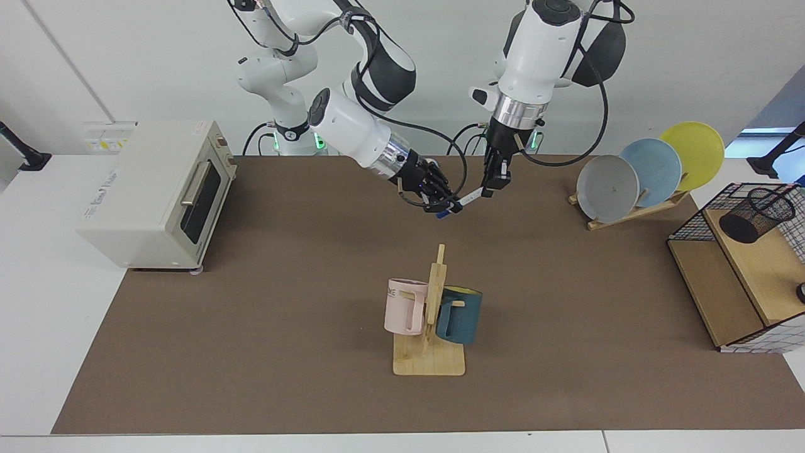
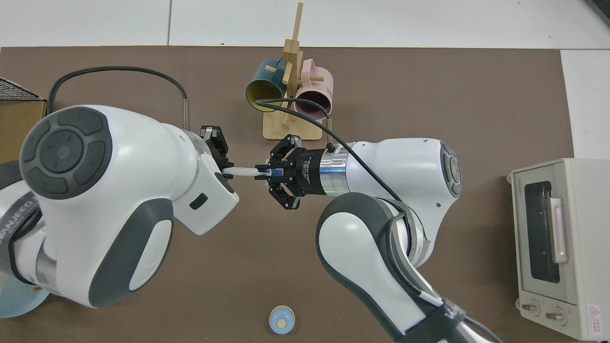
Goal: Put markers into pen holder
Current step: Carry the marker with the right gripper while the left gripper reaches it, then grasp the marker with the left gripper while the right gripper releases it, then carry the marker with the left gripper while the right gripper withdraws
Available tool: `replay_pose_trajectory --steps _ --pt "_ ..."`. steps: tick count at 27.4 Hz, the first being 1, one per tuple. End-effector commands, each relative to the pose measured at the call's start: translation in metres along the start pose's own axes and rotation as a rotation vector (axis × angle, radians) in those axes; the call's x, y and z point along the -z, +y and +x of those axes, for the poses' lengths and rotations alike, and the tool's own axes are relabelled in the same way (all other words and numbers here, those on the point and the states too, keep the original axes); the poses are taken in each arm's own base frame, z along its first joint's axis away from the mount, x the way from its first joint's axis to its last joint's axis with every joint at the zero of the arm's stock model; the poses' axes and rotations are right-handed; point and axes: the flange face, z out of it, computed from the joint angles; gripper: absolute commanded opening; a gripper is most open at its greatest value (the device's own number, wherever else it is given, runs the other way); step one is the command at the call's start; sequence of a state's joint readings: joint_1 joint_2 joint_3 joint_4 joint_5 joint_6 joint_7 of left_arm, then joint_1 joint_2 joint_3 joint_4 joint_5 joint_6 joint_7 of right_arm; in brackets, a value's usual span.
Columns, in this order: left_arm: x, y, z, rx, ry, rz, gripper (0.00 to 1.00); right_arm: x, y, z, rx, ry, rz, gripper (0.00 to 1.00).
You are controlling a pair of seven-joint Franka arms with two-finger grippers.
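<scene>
My right end effector [image 1: 445,206] grips marker [image 1: 466,200] by blue end, above bench behind mug rack [image 1: 429,314]; left end effector [image 1: 492,187] closes on other end. Pen holder [image 1: 756,214] far off, on shelf.

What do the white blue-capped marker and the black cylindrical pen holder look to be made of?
The white marker with blue ends, held between the right gripper and left gripper, looks like smooth plastic: glossy barrel, printed text. The black pen holder looks like metal wire mesh; you can see through its wall.
</scene>
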State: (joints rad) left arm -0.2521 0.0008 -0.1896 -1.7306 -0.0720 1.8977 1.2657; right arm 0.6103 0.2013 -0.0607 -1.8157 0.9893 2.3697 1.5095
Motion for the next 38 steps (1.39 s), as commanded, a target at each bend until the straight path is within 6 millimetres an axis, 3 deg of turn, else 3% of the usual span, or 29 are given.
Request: replay_pose_trajectory --steps 1,7,12,15,22,28,34,38 --pt "0.004 0.005 0.007 -0.019 -0.007 -0.008 0.0 -0.002 -0.003 -0.001 0.014 0.015 0.013 0.99" --pt "0.001 0.004 -0.008 0.007 -0.021 -0.04 0.0 -0.007 0.01 -0.011 0.233 0.174 -0.038 1.0" --pt "0.0 0.003 -0.038 0.041 -0.081 -0.08 0.0 -0.006 0.017 0.002 0.387 0.297 -0.166 1.0" --pt "0.0 0.003 -0.056 0.065 -0.113 -0.106 0.0 0.005 0.016 0.016 0.511 0.347 -0.248 1.0" --pt "0.002 -0.001 -0.119 0.127 -0.26 -0.137 0.0 0.047 0.007 0.064 0.801 0.466 -0.471 1.0" --pt "0.009 -0.005 -0.175 0.184 -0.38 -0.121 0.0 0.093 -0.003 0.092 0.978 0.526 -0.588 1.0" --pt "0.019 -0.004 -0.231 0.227 -0.503 -0.129 0.0 0.125 -0.014 0.111 1.161 0.601 -0.693 1.0" --pt "0.029 -0.003 -0.27 0.169 -0.58 -0.156 0.0 0.155 -0.025 0.127 1.293 0.579 -0.733 1.0"
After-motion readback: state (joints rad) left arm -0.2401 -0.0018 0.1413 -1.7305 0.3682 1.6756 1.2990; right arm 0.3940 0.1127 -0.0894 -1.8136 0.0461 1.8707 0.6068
